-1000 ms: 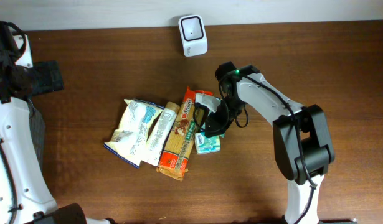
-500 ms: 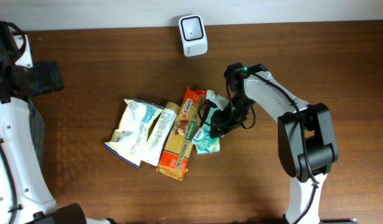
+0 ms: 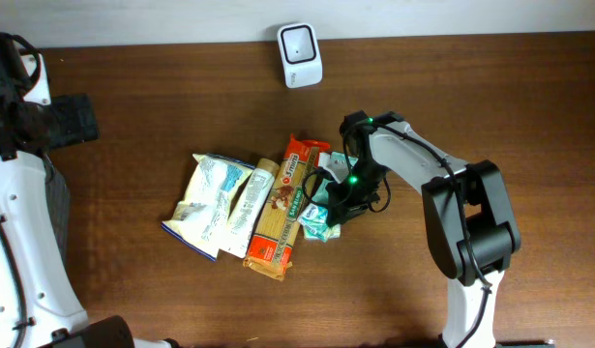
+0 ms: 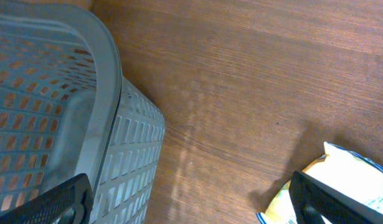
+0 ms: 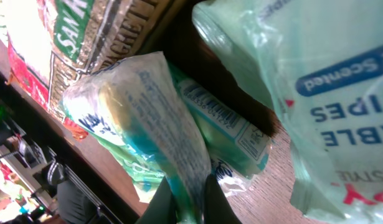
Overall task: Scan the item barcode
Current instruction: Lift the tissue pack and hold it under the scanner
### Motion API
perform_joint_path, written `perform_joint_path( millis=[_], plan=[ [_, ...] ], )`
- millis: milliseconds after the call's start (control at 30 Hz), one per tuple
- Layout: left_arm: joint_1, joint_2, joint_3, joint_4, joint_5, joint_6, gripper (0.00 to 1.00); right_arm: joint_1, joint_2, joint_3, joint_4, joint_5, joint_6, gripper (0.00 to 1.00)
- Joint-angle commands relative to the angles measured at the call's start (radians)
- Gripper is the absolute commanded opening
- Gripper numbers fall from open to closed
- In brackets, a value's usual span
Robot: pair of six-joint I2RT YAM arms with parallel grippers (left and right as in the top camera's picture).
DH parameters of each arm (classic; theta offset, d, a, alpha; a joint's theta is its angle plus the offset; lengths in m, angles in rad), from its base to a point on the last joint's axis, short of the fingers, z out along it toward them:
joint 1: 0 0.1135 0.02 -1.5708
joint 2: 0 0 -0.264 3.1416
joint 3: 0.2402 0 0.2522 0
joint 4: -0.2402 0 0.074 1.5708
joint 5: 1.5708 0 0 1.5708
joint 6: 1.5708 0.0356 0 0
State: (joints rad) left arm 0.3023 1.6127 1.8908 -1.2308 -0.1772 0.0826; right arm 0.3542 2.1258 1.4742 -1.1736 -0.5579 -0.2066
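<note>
You will see the right gripper [image 3: 329, 209] has shifted back toward the pasta packet [image 3: 278, 217] and is clenched on the green pack [image 5: 172, 118]. The left gripper [image 4: 191, 205] stands released, with the basket [image 4: 110, 81] at its left.

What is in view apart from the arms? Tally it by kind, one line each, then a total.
Packets: 5 (white-and-yellow bag, pale pack, spaghetti pack, green packet, wipes pack)
Scanner: 1
Basket: 1
Total: 7
</note>
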Motion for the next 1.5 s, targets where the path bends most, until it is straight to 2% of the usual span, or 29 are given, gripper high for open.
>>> perform_joint_path(
  millis=[0,67,267,333,467,600,633,700,767,800,833,967,1033,1167,1300,1367,1400,1467],
  plan=[
    [0.002,-0.013,0.006,0.001,-0.011,0.0,0.99,0.007,0.013,-0.015,0.023,0.035,0.024,0.04],
    [0.002,-0.013,0.006,0.001,-0.011,0.0,0.99,0.003,0.003,0.02,0.001,0.032,0.045,0.04],
    [0.002,-0.013,0.006,-0.002,-0.011,0.0,0.99,-0.101,-0.152,0.295,-0.133,-0.139,0.051,0.04],
    [0.002,-0.013,0.006,-0.002,-0.011,0.0,0.99,-0.161,-0.167,0.37,-0.124,-0.344,0.051,0.04],
    [0.002,-0.013,0.006,-0.003,-0.011,0.0,0.99,-0.246,-0.167,0.383,-0.047,-0.739,0.058,0.04],
    [0.002,-0.013,0.006,-0.005,-0.011,0.0,0.99,-0.262,-0.167,0.383,0.161,-0.776,0.306,0.04],
    [0.002,-0.013,0.006,-0.005,-0.011,0.0,0.99,-0.259,-0.167,0.383,0.271,-0.758,0.425,0.04],
    [0.002,-0.013,0.006,-0.005,-0.011,0.0,0.99,-0.24,-0.167,0.399,0.452,-0.604,0.587,0.04],
    [0.002,-0.013,0.006,-0.005,-0.011,0.0,0.99,-0.2,-0.167,0.452,0.472,-0.237,0.616,0.04],
    [0.002,-0.013,0.006,-0.005,-0.011,0.0,0.99,-0.158,-0.167,0.489,0.472,0.021,0.616,0.04],
    [0.002,-0.013,0.006,-0.005,-0.011,0.0,0.99,-0.127,-0.167,0.505,0.478,0.166,0.61,0.04],
    [0.002,-0.013,0.006,-0.005,-0.011,0.0,0.99,0.014,-0.14,0.514,0.651,0.821,0.455,0.04],
    [0.002,-0.013,0.006,-0.006,-0.011,0.0,0.99,0.055,-0.082,0.514,0.789,1.025,0.305,0.04],
    [0.002,-0.013,0.006,-0.005,-0.011,0.0,0.99,0.06,0.037,0.514,1.02,1.098,0.13,0.04],
    [0.002,-0.013,0.006,-0.005,-0.011,0.0,0.99,0.061,0.179,0.514,1.248,1.093,-0.121,0.04],
    [0.002,-0.013,0.006,-0.005,-0.011,0.0,0.99,0.064,0.231,0.514,1.299,1.092,-0.214,0.04],
    [0.002,-0.013,0.006,-0.005,-0.011,0.0,0.99,0.066,0.291,0.514,1.348,1.086,-0.33,0.04],
    [0.002,-0.013,0.006,-0.006,-0.011,0.0,0.99,0.065,0.329,0.514,1.377,1.086,-0.4,0.04]
  ],
)
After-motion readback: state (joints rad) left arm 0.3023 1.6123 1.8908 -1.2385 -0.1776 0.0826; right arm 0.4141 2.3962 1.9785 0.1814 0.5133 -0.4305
